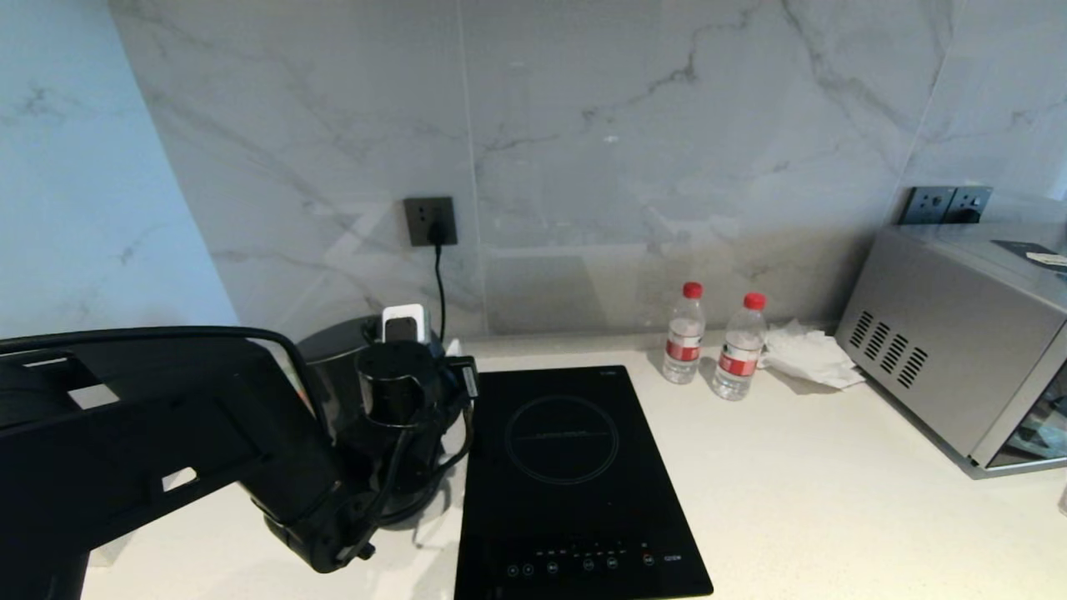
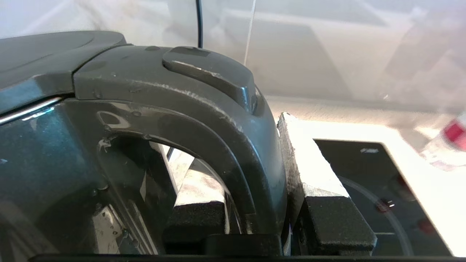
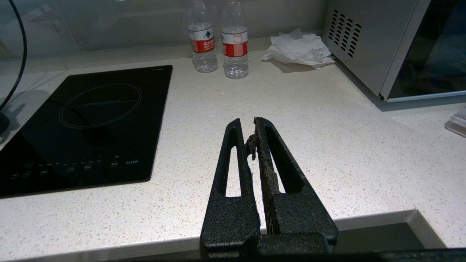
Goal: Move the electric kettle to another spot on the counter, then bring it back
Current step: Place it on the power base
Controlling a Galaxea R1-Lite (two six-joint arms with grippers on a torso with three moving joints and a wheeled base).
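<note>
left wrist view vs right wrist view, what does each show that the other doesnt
Only the left wrist view shows the electric kettle, its handle clamped in the left hand. Only the right wrist view shows the shut, empty right hand, the microwave and crumpled tissue. Both show the counter and hob.

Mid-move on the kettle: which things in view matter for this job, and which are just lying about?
In the job:
- kettle, handle between the left gripper jaws
- counter

Lying about:
- hob
- two water bottles
- crumpled tissue
- microwave
- right gripper, shut, idle over the counter's front edge
</note>
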